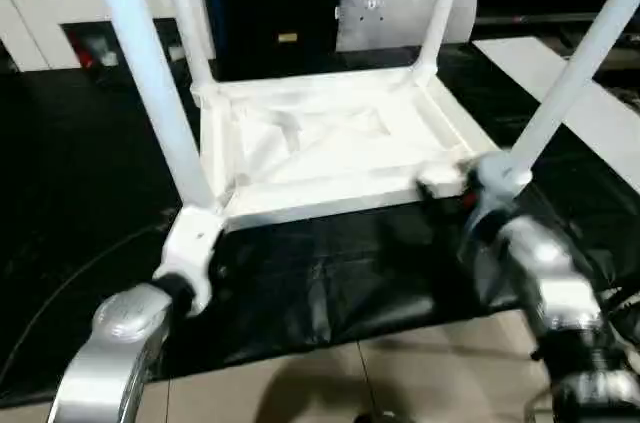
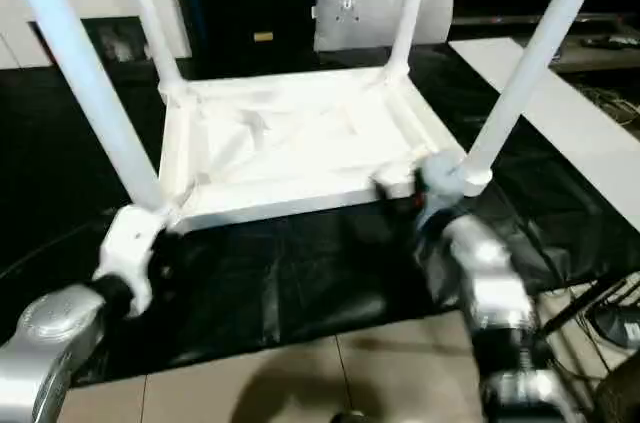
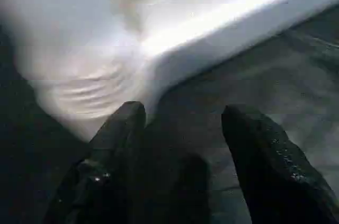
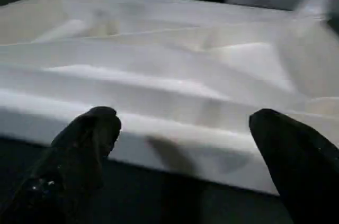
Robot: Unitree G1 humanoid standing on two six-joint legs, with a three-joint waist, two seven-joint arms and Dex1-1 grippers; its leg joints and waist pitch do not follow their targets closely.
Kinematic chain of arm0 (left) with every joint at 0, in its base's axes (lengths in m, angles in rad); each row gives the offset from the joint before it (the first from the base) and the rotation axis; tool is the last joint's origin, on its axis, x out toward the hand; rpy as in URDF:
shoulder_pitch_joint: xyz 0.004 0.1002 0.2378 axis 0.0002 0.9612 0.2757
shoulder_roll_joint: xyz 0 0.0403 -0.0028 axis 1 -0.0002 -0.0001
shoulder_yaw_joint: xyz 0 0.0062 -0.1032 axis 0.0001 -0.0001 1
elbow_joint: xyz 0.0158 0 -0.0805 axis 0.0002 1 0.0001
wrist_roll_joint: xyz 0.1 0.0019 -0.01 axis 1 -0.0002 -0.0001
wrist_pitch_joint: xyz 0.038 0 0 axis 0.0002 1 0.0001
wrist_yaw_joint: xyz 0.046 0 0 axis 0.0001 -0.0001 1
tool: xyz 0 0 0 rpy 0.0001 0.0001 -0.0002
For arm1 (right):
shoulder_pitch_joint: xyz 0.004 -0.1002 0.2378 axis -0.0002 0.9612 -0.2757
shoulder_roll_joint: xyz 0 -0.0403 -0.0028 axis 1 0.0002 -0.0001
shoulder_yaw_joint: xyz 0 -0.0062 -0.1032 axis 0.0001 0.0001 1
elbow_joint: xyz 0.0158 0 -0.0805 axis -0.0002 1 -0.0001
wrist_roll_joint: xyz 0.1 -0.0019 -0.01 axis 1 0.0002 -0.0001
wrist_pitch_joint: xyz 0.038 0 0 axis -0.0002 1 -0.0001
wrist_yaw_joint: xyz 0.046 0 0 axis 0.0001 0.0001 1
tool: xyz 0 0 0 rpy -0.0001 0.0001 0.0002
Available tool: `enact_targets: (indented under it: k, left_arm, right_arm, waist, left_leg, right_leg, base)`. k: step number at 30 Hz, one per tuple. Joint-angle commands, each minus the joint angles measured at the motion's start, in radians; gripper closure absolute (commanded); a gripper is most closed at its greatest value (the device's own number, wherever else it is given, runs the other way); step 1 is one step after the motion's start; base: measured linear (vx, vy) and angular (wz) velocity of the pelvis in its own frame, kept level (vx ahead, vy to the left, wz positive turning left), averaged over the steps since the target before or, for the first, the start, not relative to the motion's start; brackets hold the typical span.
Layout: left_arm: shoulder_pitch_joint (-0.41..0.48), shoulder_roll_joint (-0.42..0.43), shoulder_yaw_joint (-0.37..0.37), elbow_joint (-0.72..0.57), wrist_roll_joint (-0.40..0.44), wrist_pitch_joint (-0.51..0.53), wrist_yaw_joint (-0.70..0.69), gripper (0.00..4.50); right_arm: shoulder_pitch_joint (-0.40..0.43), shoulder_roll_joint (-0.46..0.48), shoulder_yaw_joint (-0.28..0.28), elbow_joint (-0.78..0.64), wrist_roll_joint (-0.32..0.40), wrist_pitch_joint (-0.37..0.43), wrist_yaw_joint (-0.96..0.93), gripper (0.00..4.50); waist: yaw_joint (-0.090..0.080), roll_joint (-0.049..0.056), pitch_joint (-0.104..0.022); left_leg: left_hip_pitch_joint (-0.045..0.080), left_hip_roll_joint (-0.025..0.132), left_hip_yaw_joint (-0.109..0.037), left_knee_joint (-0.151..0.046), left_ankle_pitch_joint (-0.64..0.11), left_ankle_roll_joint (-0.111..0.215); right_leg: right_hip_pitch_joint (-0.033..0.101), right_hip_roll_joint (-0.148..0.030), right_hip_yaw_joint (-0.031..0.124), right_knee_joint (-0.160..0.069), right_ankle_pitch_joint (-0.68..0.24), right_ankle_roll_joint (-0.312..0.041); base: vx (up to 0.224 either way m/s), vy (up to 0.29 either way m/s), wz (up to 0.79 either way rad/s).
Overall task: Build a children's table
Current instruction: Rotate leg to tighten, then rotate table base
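I see the all-white children's table [image 1: 330, 143] upside down on black sheeting [image 1: 330, 273], ribbed underside up, four legs standing. My left tool [image 3: 183, 128] and right tool [image 4: 180, 139] gape open at its near edge.

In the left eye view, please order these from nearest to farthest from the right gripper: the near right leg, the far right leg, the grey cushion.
Measured from the right gripper:
1. Near right leg, rising right beside it at the table's near right corner.
2. Far right leg, at the far right corner.
3. Grey cushion, behind the table.
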Motion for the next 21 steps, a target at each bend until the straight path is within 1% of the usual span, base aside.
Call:
enact_targets:
  k: [1, 2, 3, 4, 5, 6, 7, 8, 9, 10, 11, 12, 13, 14, 15, 16, 17, 18, 19, 20, 21]
  left_arm:
    - [0.003, -0.005, 0.013, -0.026, 0.021, -0.017, 0.037, 1.58]
    - [0.019, -0.015, 0.022, -0.025, 0.039, -0.037, 0.076, 1.50]
    - [0.023, -0.018, 0.024, -0.021, 0.041, -0.044, 0.084, 1.39]
    - [0.022, -0.019, 0.025, -0.017, 0.042, -0.049, 0.089, 1.28]
    - [0.021, -0.021, 0.026, -0.008, 0.045, -0.060, 0.098, 1.18]
    - [0.007, -0.025, 0.034, 0.019, 0.036, -0.098, 0.100, 1.12]
    - [-0.005, -0.028, 0.040, 0.036, 0.028, -0.121, 0.100, 1.08]
    - [-0.032, -0.021, 0.049, 0.072, 0.019, -0.172, 0.090, 1.08]
    - [-0.050, -0.017, 0.054, 0.094, 0.014, -0.206, 0.084, 1.03]
    - [-0.073, -0.003, 0.060, 0.122, 0.020, -0.220, 0.083, 0.89]
    - [-0.087, 0.007, 0.063, 0.139, 0.025, -0.225, 0.084, 0.78]
    - [-0.114, 0.016, 0.075, 0.169, 0.012, -0.237, 0.072, 0.71]
    - [-0.157, 0.025, 0.090, 0.211, -0.019, -0.263, 0.039, 0.69]
    - [-0.181, 0.025, 0.099, 0.229, -0.043, -0.275, 0.016, 0.58]
    - [-0.209, 0.023, 0.111, 0.249, -0.076, -0.284, -0.016, 0.42]
    - [-0.209, 0.023, 0.111, 0.249, -0.076, -0.284, -0.016, 0.30]
    - [-0.245, 0.018, 0.125, 0.275, -0.120, -0.298, -0.056, 0.30]
    - [-0.260, 0.017, 0.129, 0.291, -0.143, -0.307, -0.078, 0.22]
    - [-0.277, 0.021, 0.127, 0.311, -0.166, -0.324, -0.116, 0.11]
    - [-0.277, 0.021, 0.127, 0.311, -0.166, -0.324, -0.116, 0.04]
    - [-0.293, 0.026, 0.123, 0.332, -0.185, -0.345, -0.157, 0.04]
  right_arm:
    - [0.007, -0.004, 0.007, -0.048, 0.011, 0.024, 0.015, 0.00]
    - [0.047, 0.006, 0.025, -0.097, 0.020, 0.051, 0.021, 0.00]
    - [0.063, 0.009, 0.031, -0.118, 0.026, 0.067, 0.022, 0.00]
    - [0.068, 0.010, 0.033, -0.125, 0.028, 0.073, 0.022, 0.00]
    - [0.079, 0.012, 0.037, -0.139, 0.030, 0.084, 0.021, 0.00]
    - [0.094, 0.017, 0.043, -0.157, 0.033, 0.102, 0.018, 0.00]
    - [0.100, 0.019, 0.045, -0.167, 0.034, 0.111, 0.017, 0.00]
    - [0.106, 0.023, 0.052, -0.167, 0.021, 0.111, 0.008, 0.00]
    - [0.111, 0.025, 0.055, -0.172, 0.010, 0.115, 0.002, 0.00]
    - [0.112, 0.029, 0.056, -0.170, 0.001, 0.123, -0.008, 0.00]
    - [0.112, 0.031, 0.057, -0.169, -0.004, 0.129, -0.014, 0.00]
    - [0.110, 0.034, 0.056, -0.166, -0.009, 0.155, -0.026, 0.00]
    - [0.106, 0.034, 0.061, -0.158, -0.015, 0.193, -0.035, 0.00]
    - [0.102, 0.034, 0.064, -0.152, -0.019, 0.206, -0.038, 0.00]
    - [0.096, 0.034, 0.069, -0.141, -0.025, 0.215, -0.042, 0.00]
    - [0.096, 0.034, 0.069, -0.141, -0.025, 0.215, -0.042, 0.00]
    - [0.080, 0.039, 0.064, -0.117, -0.027, 0.226, -0.063, 0.00]
    - [0.071, 0.043, 0.060, -0.101, -0.028, 0.227, -0.073, 0.00]
    - [0.053, 0.049, 0.052, -0.069, -0.031, 0.227, -0.088, 0.00]
    - [0.053, 0.049, 0.052, -0.069, -0.031, 0.227, -0.088, 0.00]
    - [0.031, 0.052, 0.048, -0.031, -0.040, 0.217, -0.102, 0.00]
  waist:
    - [-0.002, 0.007, -0.051]
    - [-0.004, 0.006, -0.050]
    - [-0.003, 0.004, -0.047]
    - [-0.005, 0.005, -0.047]
    - [-0.004, 0.006, -0.048]
    - [-0.006, 0.003, -0.048]
    - [-0.006, 0.004, -0.047]
    - [-0.010, -0.003, -0.050]
    - [-0.009, 0.000, -0.050]
    - [-0.009, 0.001, -0.050]
    - [-0.010, -0.002, -0.051]
    - [-0.007, -0.005, -0.055]
    - [-0.008, -0.003, -0.055]
    - [-0.007, -0.002, -0.055]
    - [-0.006, -0.001, -0.058]
    - [-0.005, -0.002, -0.059]
    - [-0.003, -0.001, -0.060]
    - [-0.003, -0.015, -0.067]
    - [0.001, -0.010, -0.070]
    - [0.001, -0.005, -0.069]
    - [0.002, -0.004, -0.069]
  left_leg:
    - [0.004, 0.017, -0.007, -0.074, -0.346, 0.061]
    - [0.006, 0.014, -0.008, -0.074, -0.363, 0.057]
    - [0.007, 0.014, -0.009, -0.074, -0.370, 0.053]
    - [0.005, 0.012, -0.010, -0.074, -0.369, 0.052]
    - [0.006, 0.012, -0.012, -0.074, -0.371, 0.050]
    - [0.004, 0.010, -0.013, -0.075, -0.371, 0.054]
    - [0.004, 0.009, -0.013, -0.074, -0.373, 0.054]
    - [0.002, 0.009, -0.013, -0.073, -0.373, 0.052]
    - [0.003, 0.006, -0.013, -0.072, -0.371, 0.052]
    - [0.005, 0.006, -0.014, -0.072, -0.371, 0.052]
    - [0.001, 0.006, -0.015, -0.073, -0.365, 0.050]
    - [0.003, 0.007, -0.017, -0.072, -0.351, 0.050]
    - [0.002, 0.007, -0.016, -0.073, -0.343, 0.049]
    - [0.002, 0.005, -0.014, -0.073, -0.334, 0.049]
    - [0.001, 0.008, -0.015, -0.073, -0.319, 0.045]
    - [0.000, 0.011, -0.016, -0.075, -0.311, 0.045]
    - [-0.001, 0.014, -0.014, -0.075, -0.296, 0.045]
    - [-0.004, 0.014, -0.012, -0.074, -0.272, 0.049]
    - [-0.004, 0.015, -0.013, -0.073, -0.255, 0.048]
    - [-0.007, 0.016, -0.011, -0.073, -0.233, 0.049]
    - [-0.008, 0.016, -0.009, -0.071, -0.209, 0.047]
  right_leg:
    - [0.039, -0.036, 0.035, -0.097, -0.494, -0.077]
    - [0.037, -0.036, 0.033, -0.101, -0.527, -0.064]
    - [0.035, -0.036, 0.033, -0.106, -0.544, -0.049]
    - [0.036, -0.036, 0.033, -0.106, -0.550, -0.042]
    - [0.036, -0.036, 0.033, -0.108, -0.554, -0.034]
    - [0.036, -0.037, 0.031, -0.109, -0.558, -0.029]
    - [0.035, -0.036, 0.031, -0.112, -0.564, -0.025]
    - [0.036, -0.038, 0.030, -0.111, -0.572, -0.020]
    - [0.035, -0.039, 0.030, -0.114, -0.587, -0.012]
    - [0.033, -0.040, 0.029, -0.116, -0.589, -0.011]
    - [0.036, -0.040, 0.029, -0.112, -0.585, -0.006]
    - [0.037, -0.043, 0.032, -0.108, -0.572, -0.011]
    - [0.037, -0.042, 0.033, -0.106, -0.560, -0.018]
    - [0.038, -0.042, 0.034, -0.106, -0.549, -0.022]
    - [0.041, -0.045, 0.037, -0.100, -0.520, -0.036]
    - [0.042, -0.047, 0.038, -0.097, -0.502, -0.045]
    - [0.042, -0.048, 0.041, -0.092, -0.468, -0.061]
    - [0.047, -0.050, 0.044, -0.086, -0.436, -0.082]
    - [0.048, -0.052, 0.045, -0.078, -0.412, -0.093]
    - [0.047, -0.053, 0.047, -0.077, -0.392, -0.109]
    - [0.047, -0.052, 0.048, -0.072, -0.356, -0.122]
  base:
    - [0.000, 0.000, 0.00]
    - [0.000, 0.000, 0.00]
    - [0.000, 0.000, 0.00]
    - [0.000, 0.000, 0.00]
    - [0.000, 0.000, 0.00]
    - [0.000, 0.000, 0.00]
    - [0.000, 0.000, 0.00]
    - [0.000, 0.000, 0.00]
    - [0.000, 0.000, 0.00]
    - [0.000, 0.000, 0.00]
    - [0.000, 0.000, 0.00]
    - [0.000, 0.000, 0.00]
    - [0.000, 0.000, 0.00]
    - [0.000, 0.000, 0.00]
    - [0.000, 0.000, 0.00]
    - [0.000, 0.000, 0.00]
    - [0.000, 0.000, 0.00]
    - [0.000, 0.000, 0.00]
    - [0.000, 0.000, 0.00]
    - [0.000, 0.000, 0.00]
    - [0.000, 0.000, 0.00]
